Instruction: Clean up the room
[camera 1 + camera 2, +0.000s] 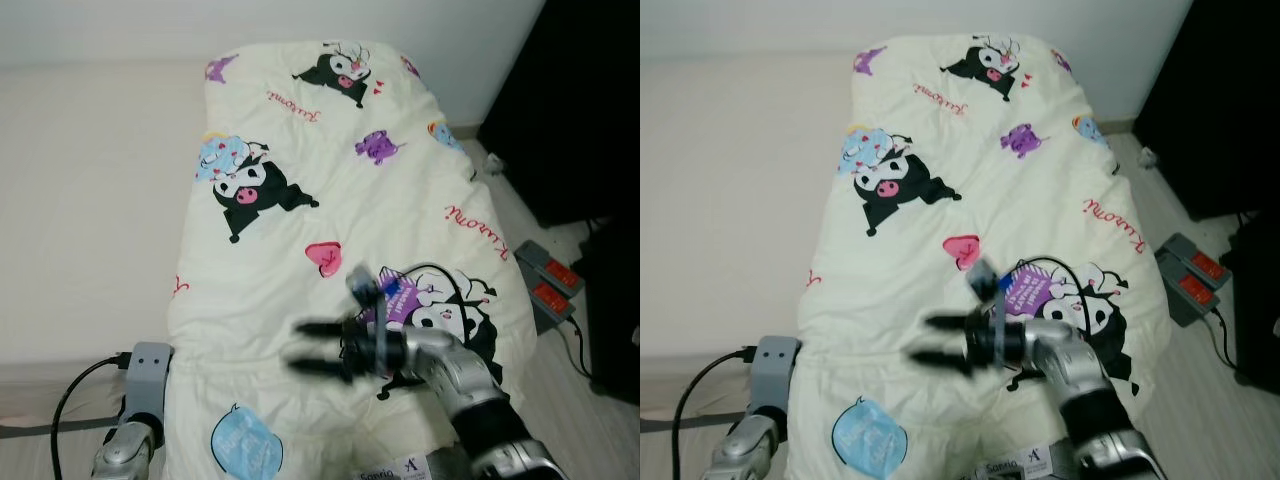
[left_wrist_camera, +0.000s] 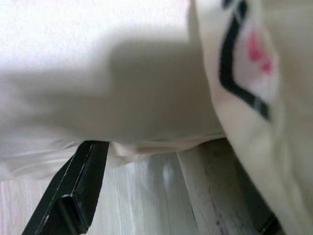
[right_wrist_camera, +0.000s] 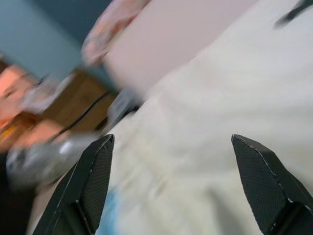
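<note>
blanket: the cream cartoon-print comforter is what I'm tidying. It's spread over the bed from 12 o'clock down to 6 in my head view, with its near edge hanging over the foot of the bed.

right gripper: right gripper is out over the lower half of the blanket around 5 o'clock, pointing toward 9. Fingers are spread wide with nothing between them, and the wrist view shows blanket through the gap. It's motion-blurred.

left gripper: left gripper is low at 7 o'clock by the bed's near edge, under the overhanging blanket. I only get one finger in its wrist view, so I can't tell if it's open or closed.

other stuff: a bare mattress at 9 o'clock, a black cable at 7, and a grey power strip on the wood floor at 3.

risk: my guess is a grab here takes just the top layer and bunches it, or drags the whole thing off toward the floor. That cable by the left arm could snag too.
</note>
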{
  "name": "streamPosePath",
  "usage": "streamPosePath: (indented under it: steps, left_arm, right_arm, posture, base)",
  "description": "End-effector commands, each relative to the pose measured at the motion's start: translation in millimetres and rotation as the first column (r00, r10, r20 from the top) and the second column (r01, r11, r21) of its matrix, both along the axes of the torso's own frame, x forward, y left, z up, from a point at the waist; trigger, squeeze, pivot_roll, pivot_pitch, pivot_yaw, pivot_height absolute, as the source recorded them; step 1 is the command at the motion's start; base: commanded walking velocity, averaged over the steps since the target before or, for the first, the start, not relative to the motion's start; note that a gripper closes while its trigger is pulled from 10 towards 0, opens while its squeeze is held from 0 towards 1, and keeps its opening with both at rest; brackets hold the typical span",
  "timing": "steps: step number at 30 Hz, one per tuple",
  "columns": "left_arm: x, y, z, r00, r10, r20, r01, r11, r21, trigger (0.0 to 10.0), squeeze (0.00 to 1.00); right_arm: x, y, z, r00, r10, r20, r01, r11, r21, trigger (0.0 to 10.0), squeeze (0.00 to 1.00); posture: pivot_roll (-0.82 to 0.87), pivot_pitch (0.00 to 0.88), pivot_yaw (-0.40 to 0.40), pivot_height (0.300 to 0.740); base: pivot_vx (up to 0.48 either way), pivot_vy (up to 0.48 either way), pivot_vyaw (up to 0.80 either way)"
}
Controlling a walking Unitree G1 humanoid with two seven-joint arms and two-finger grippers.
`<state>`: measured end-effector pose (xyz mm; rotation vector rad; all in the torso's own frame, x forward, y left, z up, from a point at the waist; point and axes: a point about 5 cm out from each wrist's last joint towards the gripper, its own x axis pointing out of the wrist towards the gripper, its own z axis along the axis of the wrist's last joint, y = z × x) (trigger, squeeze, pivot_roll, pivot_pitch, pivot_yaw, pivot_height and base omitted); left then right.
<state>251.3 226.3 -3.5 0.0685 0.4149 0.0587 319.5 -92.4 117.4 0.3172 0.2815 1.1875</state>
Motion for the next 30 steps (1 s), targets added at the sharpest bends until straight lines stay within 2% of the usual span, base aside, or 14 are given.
streamPosePath:
  steps: [1, 2, 4, 11, 13, 14, 16, 17, 18, 19, 21, 23, 26, 30]
  left_arm:
    - [0.8, 6.9, -2, 0.999, 0.032, -0.006, -0.032, 0.999, 0.012, 10.0, 0.00]
    - [0.8, 6.9, -2, 0.999, 0.032, -0.006, -0.032, 0.999, 0.012, 10.0, 0.00]
    - [1.7, 12.0, -3, 0.999, 0.046, -0.017, -0.045, 0.999, 0.030, 10.0, 0.00]
    - [-2.4, 25.9, -10, 0.993, 0.086, -0.081, -0.079, 0.994, 0.079, 10.0, 0.00]
    - [-13.9, 34.7, -20, 0.981, 0.126, -0.148, -0.111, 0.988, 0.105, 10.0, 0.00]
    - [-13.9, 34.7, -20, 0.981, 0.126, -0.148, -0.111, 0.988, 0.105, 10.0, 0.00]
    - [-26.0, 39.4, -29, 0.965, 0.160, -0.210, -0.138, 0.983, 0.119, 10.0, 0.00]
    - [-26.0, 39.4, -29, 0.965, 0.160, -0.210, -0.138, 0.983, 0.119, 10.0, 0.00]
    - [-37.3, 40.2, -38, 0.948, 0.182, -0.260, -0.154, 0.980, 0.126, 10.0, 0.00]
    - [-37.3, 40.2, -38, 0.948, 0.182, -0.260, -0.154, 0.980, 0.126, 10.0, 0.00]
    - [-51.5, 38.2, -49, 0.928, 0.194, -0.319, -0.159, 0.979, 0.130, 10.0, 0.00]
    - [-56.5, 37.2, -52, 0.920, 0.196, -0.339, -0.160, 0.978, 0.131, 10.0, 0.00]
    - [-75.5, 33.9, -65, 0.888, 0.195, -0.416, -0.147, 0.979, 0.144, 10.0, 0.00]
    - [-87.2, 32.6, -71, 0.867, 0.190, -0.460, -0.132, 0.979, 0.156, 10.0, 0.00]
  right_arm:
    - [1.8, -4.2, -11, 0.988, -0.137, -0.071, 0.140, 0.989, 0.050, 10.0, 0.00]
    - [1.8, -4.2, -11, 0.988, -0.137, -0.071, 0.140, 0.989, 0.050, 10.0, 0.00]
    - [3.0, -2.6, -10, 0.973, -0.207, -0.104, 0.220, 0.967, 0.130, 10.0, 0.00]
    - [-0.3, 7.3, -26, 0.948, -0.285, -0.141, 0.304, 0.943, 0.136, 10.0, 0.00]
    - [-2.9, 3.0, -47, 0.914, -0.364, -0.181, 0.378, 0.924, 0.053, 10.0, 0.00]
    - [-2.9, 3.0, -47, 0.914, -0.364, -0.181, 0.378, 0.924, 0.053, 10.0, 0.00]
    - [-8.7, -7.5, -72, 0.861, -0.457, -0.222, 0.455, 0.888, -0.065, 10.0, 0.00]
    - [-8.7, -7.5, -72, 0.861, -0.457, -0.222, 0.455, 0.888, -0.065, 10.0, 0.00]
    - [-17.6, -17.5, -92, 0.821, -0.517, -0.243, 0.491, 0.856, -0.163, 10.0, 0.00]
    - [-17.6, -17.5, -92, 0.821, -0.517, -0.243, 0.491, 0.856, -0.163, 10.0, 0.00]
    - [-27.9, -25.0, -107, 0.793, -0.550, -0.261, 0.503, 0.834, -0.227, 10.0, 0.00]
    - [-31.0, -26.9, -111, 0.787, -0.557, -0.267, 0.505, 0.829, -0.242, 10.0, 0.00]
    - [-37.0, -28.8, -117, 0.773, -0.567, -0.284, 0.510, 0.822, -0.251, 10.0, 0.00]
    - [-38.1, -29.8, -119, 0.767, -0.574, -0.287, 0.517, 0.817, -0.255, 10.0, 0.00]
  posture:
    - [0.06, 0.145, -0.012, 0.535]
    - [0.06, 0.145, -0.012, 0.535]
    - [0.06, 0.133, -0.010, 0.540]
    - [0.05, 0.092, -0.002, 0.560]
    - [0.04, 0.065, 0.001, 0.570]
    - [0.04, 0.065, 0.001, 0.570]
    - [0.03, 0.049, 0.001, 0.580]
    - [0.03, 0.049, 0.001, 0.580]
    - [0.03, 0.043, 0.002, 0.590]
    - [0.03, 0.043, 0.002, 0.590]
    - [0.02, 0.032, 0.004, 0.600]
    - [0.02, 0.032, 0.004, 0.605]
    - [0.01, 0.027, 0.009, 0.620]
    - [0.00, 0.021, 0.010, 0.630]
  base:
    - [0.000, 0.000, 0.00]
    - [0.000, 0.000, 0.00]
    - [0.000, 0.000, 0.00]
    - [0.000, 0.000, 0.00]
    - [0.000, 0.000, 0.00]
    - [0.000, 0.000, 0.00]
    - [0.000, 0.000, 0.00]
    - [0.000, 0.000, 0.00]
    - [0.000, 0.000, 0.00]
    - [0.000, 0.000, 0.00]
    - [0.000, 0.000, 0.00]
    - [0.000, 0.000, 0.00]
    - [0.000, 0.000, 0.00]
    - [0.000, 0.000, 0.00]
